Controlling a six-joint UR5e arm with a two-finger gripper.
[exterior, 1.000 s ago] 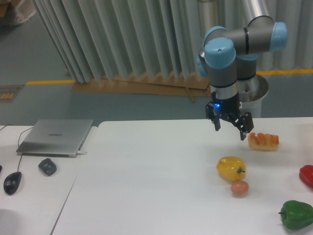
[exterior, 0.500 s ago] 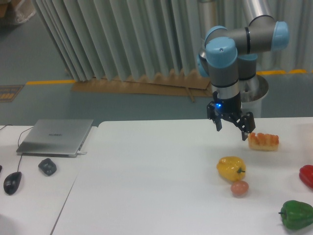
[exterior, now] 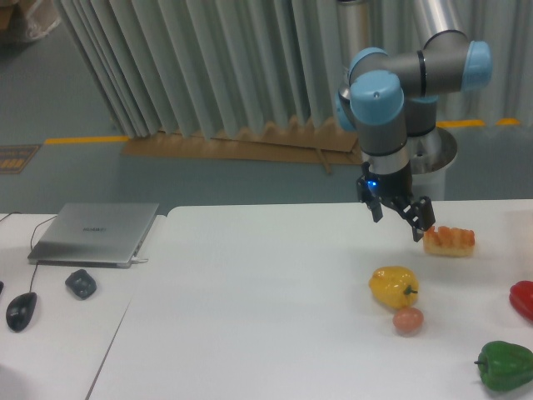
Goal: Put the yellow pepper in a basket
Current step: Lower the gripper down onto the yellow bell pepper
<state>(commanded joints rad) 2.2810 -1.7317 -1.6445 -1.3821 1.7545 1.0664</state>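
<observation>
The yellow pepper (exterior: 394,286) lies on the white table (exterior: 250,317), right of centre, its dark stem pointing right. My gripper (exterior: 398,224) hangs open in the air above and slightly behind the pepper, with nothing between its fingers. It is well clear of the pepper. No basket is in view.
A small pinkish round item (exterior: 408,320) sits just in front of the yellow pepper. An orange-and-cream food piece (exterior: 449,240) lies right of the gripper. A red pepper (exterior: 523,298) and a green pepper (exterior: 505,365) lie at the right edge. A laptop (exterior: 94,234) and two mice (exterior: 81,283) are at left.
The gripper has barely moved. The pepper and the other items have not moved.
</observation>
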